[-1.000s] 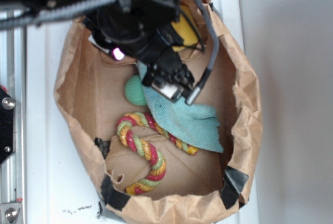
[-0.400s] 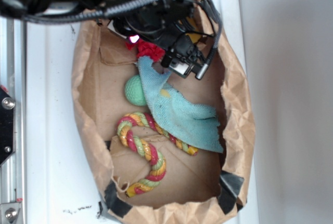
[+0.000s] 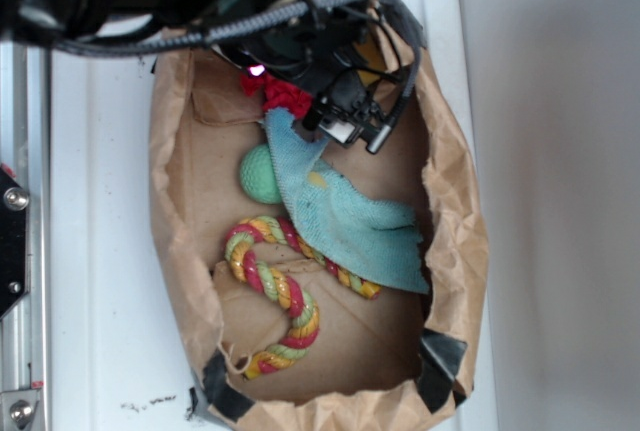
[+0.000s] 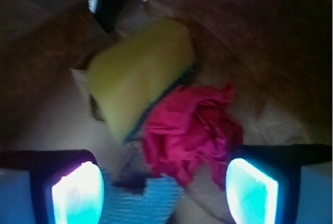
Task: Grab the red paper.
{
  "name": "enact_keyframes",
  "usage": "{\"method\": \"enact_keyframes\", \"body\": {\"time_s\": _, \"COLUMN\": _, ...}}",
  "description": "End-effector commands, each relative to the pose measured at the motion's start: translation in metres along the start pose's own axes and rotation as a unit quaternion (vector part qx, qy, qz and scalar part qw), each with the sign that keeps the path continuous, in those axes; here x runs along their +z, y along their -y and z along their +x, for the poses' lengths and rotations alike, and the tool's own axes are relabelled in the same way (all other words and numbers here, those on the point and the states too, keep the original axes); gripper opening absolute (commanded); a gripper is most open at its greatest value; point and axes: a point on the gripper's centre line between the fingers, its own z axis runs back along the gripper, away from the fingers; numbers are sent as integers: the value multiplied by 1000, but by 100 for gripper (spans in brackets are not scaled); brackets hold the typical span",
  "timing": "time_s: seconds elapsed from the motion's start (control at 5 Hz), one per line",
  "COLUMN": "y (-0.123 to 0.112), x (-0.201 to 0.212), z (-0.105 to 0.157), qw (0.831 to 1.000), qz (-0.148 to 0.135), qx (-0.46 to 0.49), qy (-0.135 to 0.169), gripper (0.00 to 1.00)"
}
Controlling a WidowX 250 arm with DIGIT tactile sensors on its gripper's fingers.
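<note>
The red paper (image 4: 191, 130) is a ruffled wad lying on the bag floor, just ahead of and between my two lit fingers. A small part of the red paper (image 3: 285, 99) shows in the exterior view, mostly covered by the arm. My gripper (image 4: 165, 193) is open, its jaws wide apart with nothing held, the right finger (image 4: 252, 190) close to the paper's edge. In the exterior view the gripper (image 3: 345, 121) hovers at the bag's far end.
All lies inside a brown paper bag (image 3: 175, 211). A yellow sponge (image 4: 140, 76) rests against the red paper. A teal cloth (image 3: 350, 221), a green ball (image 3: 258, 173) and a striped rope toy (image 3: 275, 291) lie nearer the bag's front.
The arm has moved toward the bag's far end, uncovering the red paper and the teal cloth's top. The bag's walls have shifted inward slightly.
</note>
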Motion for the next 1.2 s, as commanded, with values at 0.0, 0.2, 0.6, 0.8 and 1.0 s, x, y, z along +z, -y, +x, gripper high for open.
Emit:
{"method": "enact_keyframes", "body": {"time_s": 0.0, "y": -15, "x": 22, "z": 7, "qw": 996, "qz": 20, "qx": -21, "qy": 89, "gripper": 100}}
{"method": "enact_keyframes", "body": {"time_s": 0.2, "y": -17, "x": 20, "z": 7, "qw": 995, "qz": 25, "qx": -23, "qy": 92, "gripper": 100}}
{"method": "enact_keyframes", "body": {"time_s": 0.6, "y": -15, "x": 9, "z": 10, "qw": 998, "qz": 21, "qx": -8, "qy": 57, "gripper": 100}}
{"method": "enact_keyframes", "body": {"time_s": 0.8, "y": -12, "x": 4, "z": 5, "qw": 1000, "qz": 4, "qx": -1, "qy": 19, "gripper": 100}}
{"method": "enact_keyframes", "body": {"time_s": 1.0, "y": -7, "x": -18, "z": -5, "qw": 1000, "qz": 2, "qx": -8, "qy": 6, "gripper": 100}}
